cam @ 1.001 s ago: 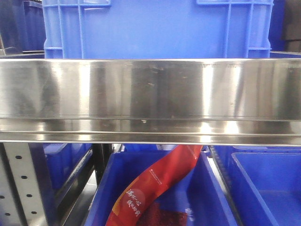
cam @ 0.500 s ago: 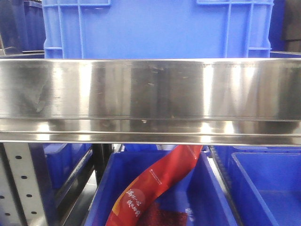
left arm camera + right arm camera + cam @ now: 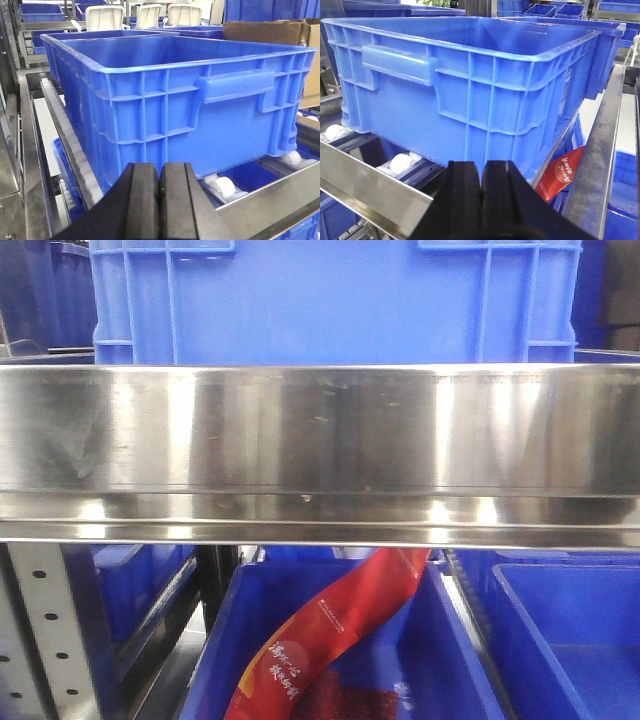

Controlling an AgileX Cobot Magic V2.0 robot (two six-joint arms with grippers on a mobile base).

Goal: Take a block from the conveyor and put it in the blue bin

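A large blue bin (image 3: 170,95) stands on white rollers in front of both arms; it also fills the top of the front view (image 3: 330,300) and the right wrist view (image 3: 470,85). My left gripper (image 3: 159,187) is shut, pads pressed together with nothing between them, just short of the bin's near wall. My right gripper (image 3: 481,187) is shut too, empty, facing the bin's corner. The block is out of view.
A steel rail (image 3: 320,455) crosses the front view below the bin. Under it sit lower blue bins (image 3: 340,650), one holding a red packet (image 3: 340,630). White rollers (image 3: 222,187) and steel side rails (image 3: 370,192) lie near the grippers. A cardboard box (image 3: 270,32) stands at the right.
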